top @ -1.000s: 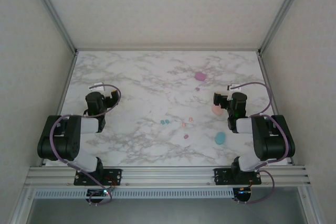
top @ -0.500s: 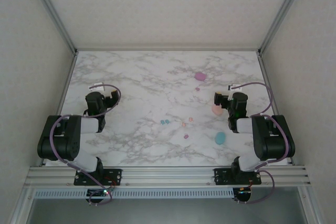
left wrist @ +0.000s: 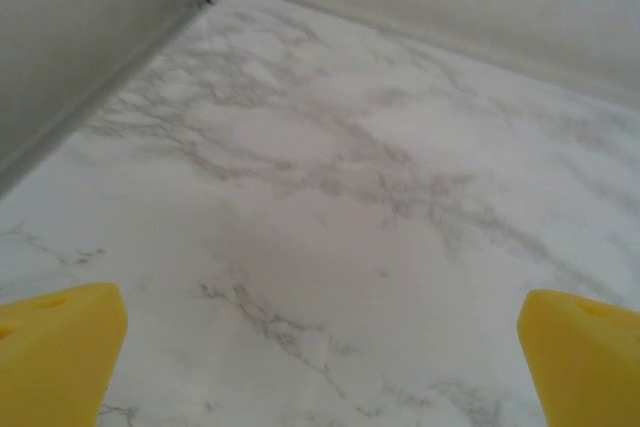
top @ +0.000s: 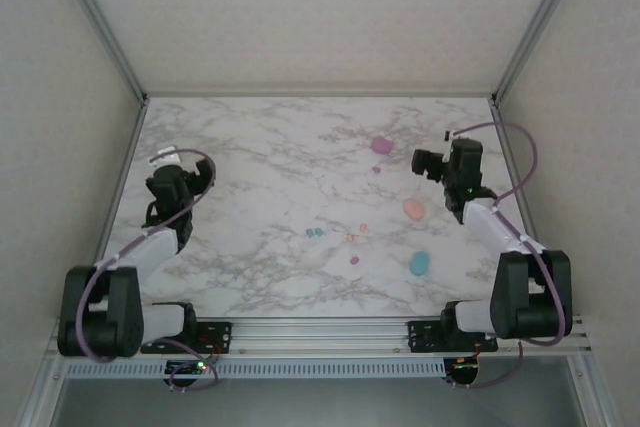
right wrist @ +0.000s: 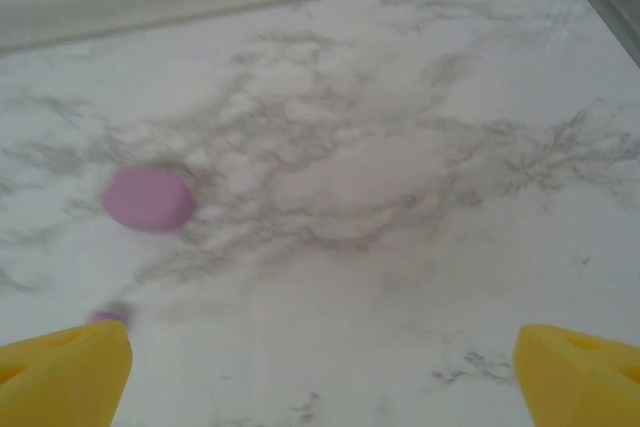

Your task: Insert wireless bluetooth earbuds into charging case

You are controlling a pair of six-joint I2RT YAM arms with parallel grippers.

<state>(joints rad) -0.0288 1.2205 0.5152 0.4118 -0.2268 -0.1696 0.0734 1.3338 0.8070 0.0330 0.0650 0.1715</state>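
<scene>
Overhead, six wireless bluetooth earbuds lie loose mid-table on the marble table (top: 250, 167): two teal earbuds (top: 314, 233), two peach earbuds (top: 350, 238), two purple earbuds (top: 376, 169); three charging cases stand apart at right: purple case (top: 381, 145), peach case (top: 413, 209), teal case (top: 419, 264); left gripper (left wrist: 320, 347) and right gripper (right wrist: 320, 367) gape wide, empty.

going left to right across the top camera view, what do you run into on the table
left gripper → teal earbuds → peach earbuds → purple case → peach case
</scene>
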